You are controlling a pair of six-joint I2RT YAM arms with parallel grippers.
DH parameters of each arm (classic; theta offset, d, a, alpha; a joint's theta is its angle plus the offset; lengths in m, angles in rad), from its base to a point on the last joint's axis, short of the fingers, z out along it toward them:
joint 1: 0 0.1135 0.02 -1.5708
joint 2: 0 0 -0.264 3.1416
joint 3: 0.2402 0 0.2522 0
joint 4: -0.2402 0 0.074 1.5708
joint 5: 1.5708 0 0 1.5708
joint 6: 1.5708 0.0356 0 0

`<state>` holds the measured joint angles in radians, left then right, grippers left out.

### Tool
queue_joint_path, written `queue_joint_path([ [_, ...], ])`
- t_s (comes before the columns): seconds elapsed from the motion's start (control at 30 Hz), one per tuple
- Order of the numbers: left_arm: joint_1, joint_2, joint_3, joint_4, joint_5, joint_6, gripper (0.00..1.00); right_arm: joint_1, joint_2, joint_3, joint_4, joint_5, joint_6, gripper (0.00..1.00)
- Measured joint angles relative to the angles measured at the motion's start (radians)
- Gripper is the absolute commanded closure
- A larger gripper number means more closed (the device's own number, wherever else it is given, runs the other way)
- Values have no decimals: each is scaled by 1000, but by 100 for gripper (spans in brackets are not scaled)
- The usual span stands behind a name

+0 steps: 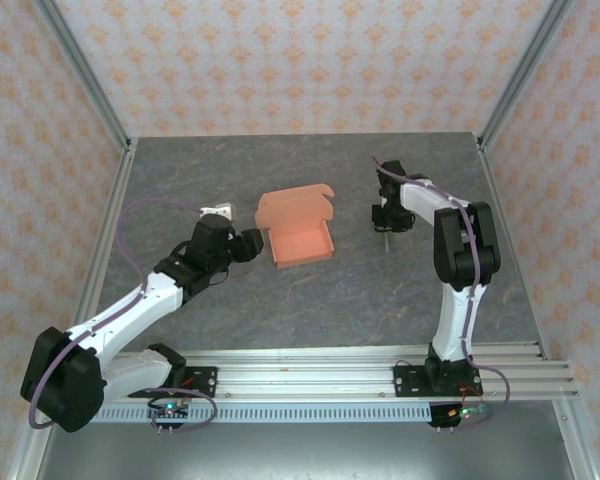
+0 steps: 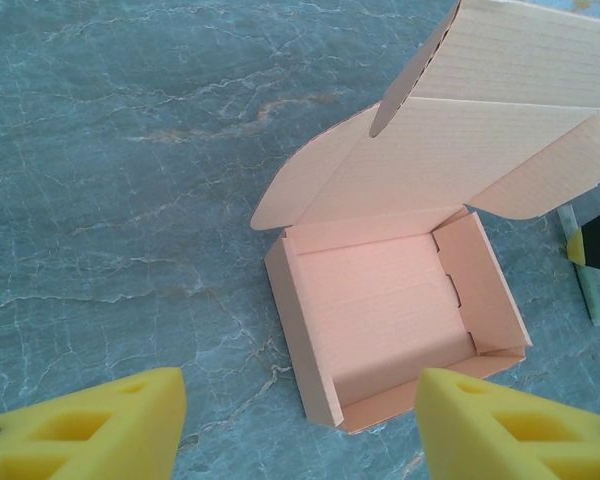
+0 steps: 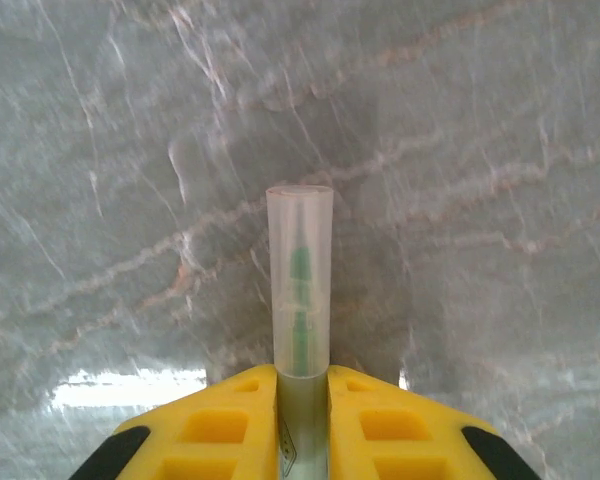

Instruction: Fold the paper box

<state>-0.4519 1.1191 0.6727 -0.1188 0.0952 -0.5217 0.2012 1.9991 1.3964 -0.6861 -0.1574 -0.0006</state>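
Clamping one clear tube (image 3: pixel 300 270) with a green core, your right gripper (image 3: pixel 302 378) has both yellow pads pressed against it. Your left gripper (image 2: pixel 298 390) is released, its two fingers spread apart. One paper box (image 2: pixel 390 300) sits on the table (image 1: pixel 380 300) with its lid flap raised, at three o'clock from the left gripper and nine o'clock from the right in the top view.

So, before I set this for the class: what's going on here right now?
Two robot arms are working on a paper box on the table. The box's base is already formed and its lid stands open. The left gripper is open, close beside the box. The right gripper, on the box's other side, is shut on a clear tube with something green inside.
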Motion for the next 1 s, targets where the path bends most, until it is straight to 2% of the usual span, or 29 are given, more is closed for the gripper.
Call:
queue_joint_path([
  [0.13, 0, 0, 0, -3, -17, 0, 37, 0, -108, -116, 22, -24, 26, 85],
  [0.27, 0, 0, -10, -5, -51, 0, 37, 31, -307, -256, 71, -84, 76, 85],
  [0.33, 0, 0, -22, -6, -64, 0, 37, 83, -409, -302, 108, -116, 126, 85],
  [0.47, 0, 0, -37, -16, -79, -3, 37, 276, -520, -348, 264, -143, 283, 85],
  [0.57, 0, 0, -37, -20, -78, -3, 37, 423, -522, -361, 397, -119, 419, 85],
  [0.63, 0, 0, -37, -22, -78, -3, 37, 484, -518, -381, 484, -90, 518, 85],
  [0.77, 0, -16, -39, -28, -78, -3, 37, 552, -463, -391, 605, 19, 689, 85],
  [1.0, 0, -83, -48, -35, -84, -3, 37, 628, -317, -385, 697, 164, 911, 85],
])
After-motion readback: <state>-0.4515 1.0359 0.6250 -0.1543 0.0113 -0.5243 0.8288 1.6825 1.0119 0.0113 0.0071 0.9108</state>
